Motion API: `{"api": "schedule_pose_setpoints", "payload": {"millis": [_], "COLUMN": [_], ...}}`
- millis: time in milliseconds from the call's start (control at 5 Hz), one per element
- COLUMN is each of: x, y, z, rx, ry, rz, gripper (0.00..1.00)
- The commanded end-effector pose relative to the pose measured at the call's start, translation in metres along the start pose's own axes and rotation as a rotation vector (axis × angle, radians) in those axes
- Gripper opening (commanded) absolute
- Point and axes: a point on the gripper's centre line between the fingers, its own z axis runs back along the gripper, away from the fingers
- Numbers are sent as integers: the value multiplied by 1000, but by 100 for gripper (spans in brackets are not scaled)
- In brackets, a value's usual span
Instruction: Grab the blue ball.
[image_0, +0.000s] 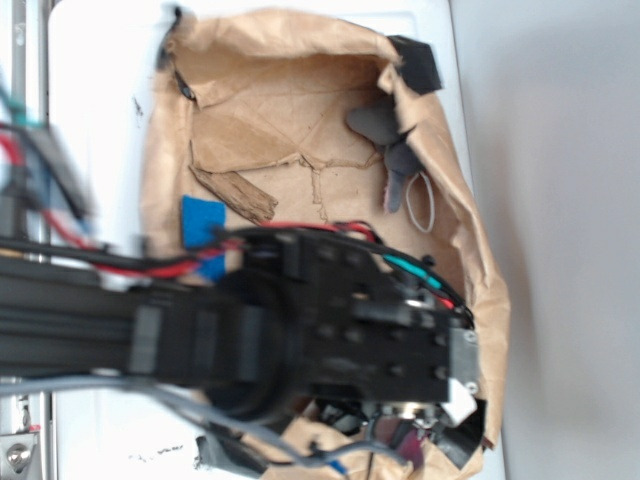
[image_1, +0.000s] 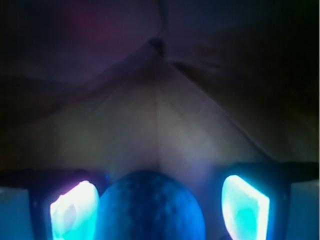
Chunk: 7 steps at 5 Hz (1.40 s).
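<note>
In the wrist view the blue ball (image_1: 150, 210), teal-blue and finely textured, sits at the bottom middle between my two fingers. My gripper (image_1: 160, 206) is open around it. The left pad (image_1: 74, 210) is at the ball's side. The right pad (image_1: 246, 206) stands apart from it with a visible gap. Brown paper lies beyond the ball. In the exterior view my black arm (image_0: 330, 320) reaches into the lower right of the paper-lined box and hides the ball and the fingers.
A crumpled brown paper box (image_0: 300, 110) holds a flat bright-blue felt rectangle (image_0: 200, 225), a brown wood piece (image_0: 235, 195), a dark grey shape (image_0: 385, 140) and a white loop (image_0: 420, 200). The paper walls rise close on the right (image_0: 480, 260).
</note>
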Motion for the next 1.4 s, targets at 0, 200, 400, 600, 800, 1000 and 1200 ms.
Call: {"api": "schedule_pose_setpoints", "payload": {"millis": [0, 200, 400, 600, 800, 1000, 1200], "x": [4, -12, -29, -45, -72, -112, -129], "y": [2, -2, -1, 5, 16, 22, 17], "z": [39, 68, 82, 97, 118, 138, 143], "rx": [-11, -14, -33, -17, 84, 127, 149], "ry": [-70, -98, -128, -104, 175, 202, 140], "rz": [-7, 10, 32, 126, 351, 577, 570], "gripper": [0, 0, 0, 0, 0, 0, 0]}}
